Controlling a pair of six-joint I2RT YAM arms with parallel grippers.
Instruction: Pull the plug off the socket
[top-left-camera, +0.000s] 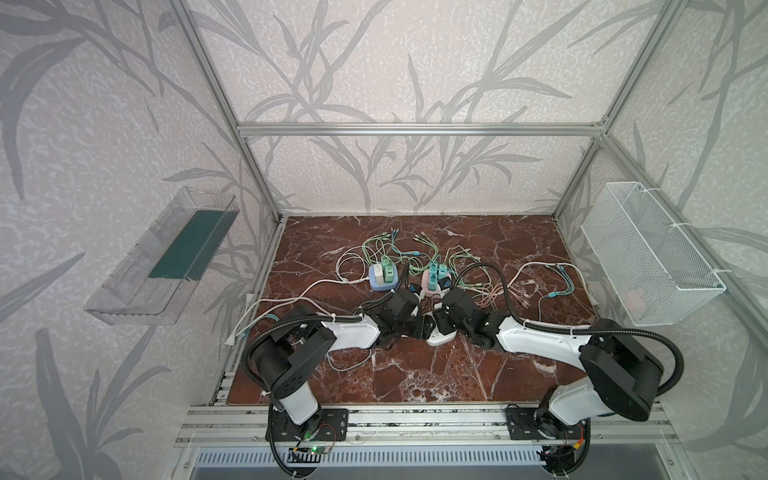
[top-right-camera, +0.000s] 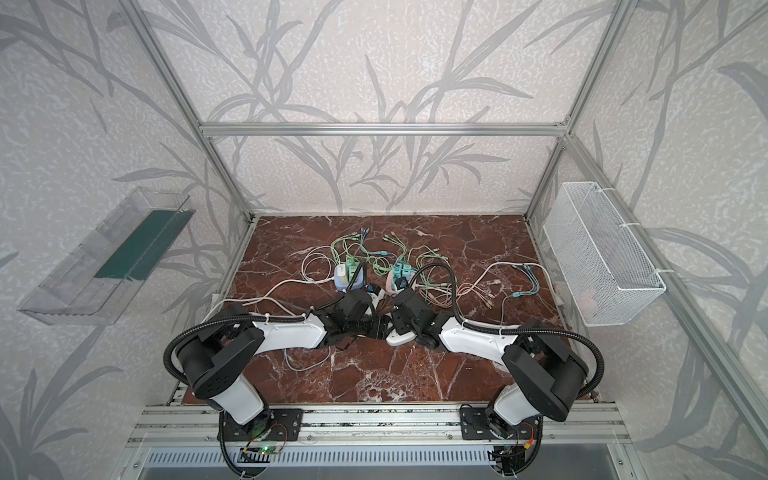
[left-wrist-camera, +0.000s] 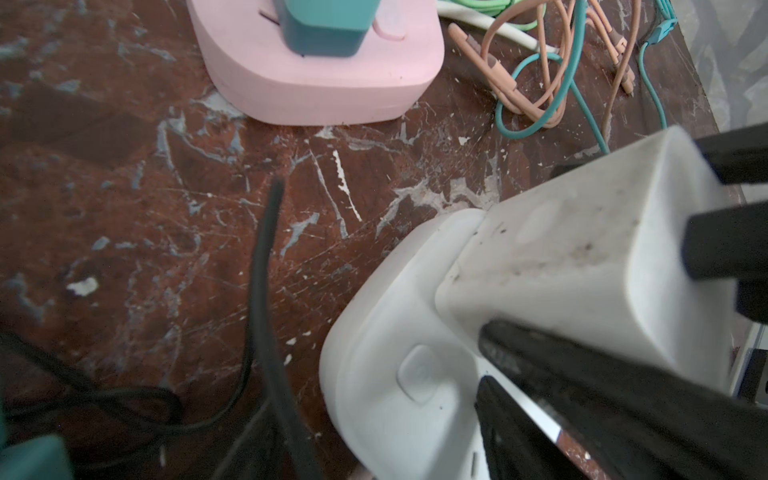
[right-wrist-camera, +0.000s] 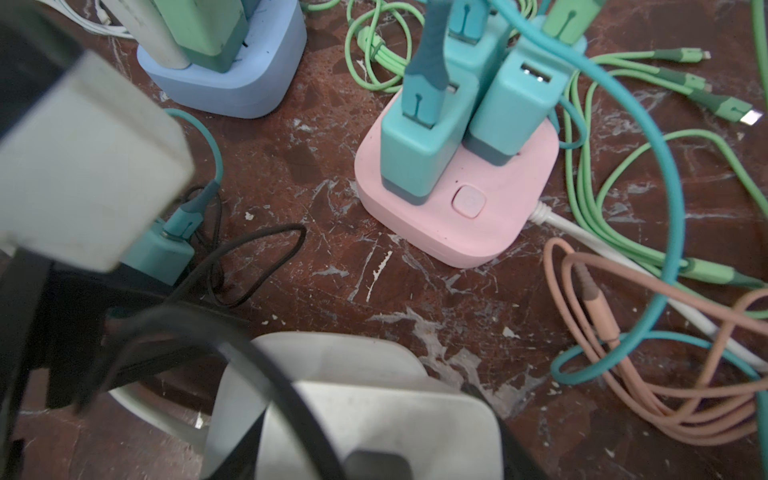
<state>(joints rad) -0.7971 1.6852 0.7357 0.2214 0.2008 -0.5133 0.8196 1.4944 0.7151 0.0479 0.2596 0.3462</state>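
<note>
Bin (top-left-camera: 124, 291): green mat (top-left-camera: 189, 245), basket (top-left-camera: 665, 266): pink obj (top-left-camera: 633, 300), socket (left-wrist-camera: 395, 353): plug (left-wrist-camera: 582, 257)

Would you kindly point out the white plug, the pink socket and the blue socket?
white plug (left-wrist-camera: 582, 270), left wrist view, side face.
pink socket (right-wrist-camera: 440, 226), right wrist view, top face.
blue socket (right-wrist-camera: 262, 85), right wrist view, side wall.

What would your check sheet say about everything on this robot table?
Surface: brown marble tabletop, scuffed.
Job's things: white plug seated in white socket.
Clutter: blue socket and pink socket, chargers plugged in.
Grippers: left gripper, fingers at the white socket, grip unclear; right gripper at the white plug, unclear.
Cables: green, teal and peach cables tangled, loose.
Surroundings: clear tray on one wall, wire basket opposite.
</note>
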